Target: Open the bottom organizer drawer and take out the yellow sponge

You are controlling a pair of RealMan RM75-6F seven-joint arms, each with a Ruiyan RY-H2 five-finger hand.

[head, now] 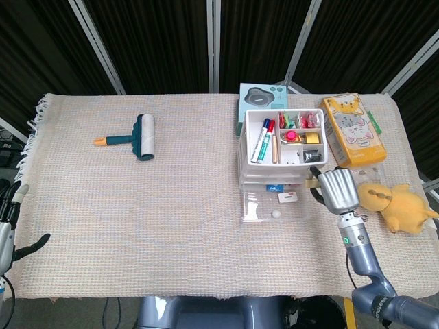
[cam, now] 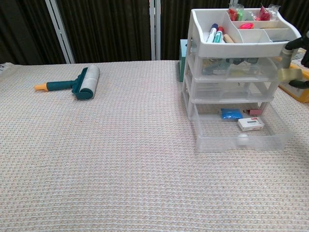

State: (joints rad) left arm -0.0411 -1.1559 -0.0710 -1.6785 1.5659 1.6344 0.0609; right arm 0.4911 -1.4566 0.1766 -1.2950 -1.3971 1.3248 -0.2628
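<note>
Leftmost, the left hand (head: 12, 226) shows at the head view's edge, over the cloth's (head: 171, 205) fringed side, fingers spread and holding nothing. On the cloth a lint roller (head: 132, 136) lies alone, well apart from everything else, with bare cloth reaching from it to the organizer (head: 274, 164). No writing can be read anywhere; the teal box (head: 260, 96) behind the organizer carries only a grey blob shape, and the orange box (head: 351, 130) to the organizer's right only cartoon cat faces. The organizer's top tray holds markers and small clutter. The bottom drawer (cam: 241, 133) stands pulled out toward the table's near edge, with a blue item (cam: 231, 114) and a small white box (cam: 251, 124) lying in it. The right hand (head: 336, 190) hangs just right of the organizer, raised above the drawer, between the organizer and the plush duck (head: 394, 203). It pinches the sponge (cam: 290, 74), which the chest view shows pale yellow at the frame's right edge, level with the upper drawers and clear of the open one.
</note>
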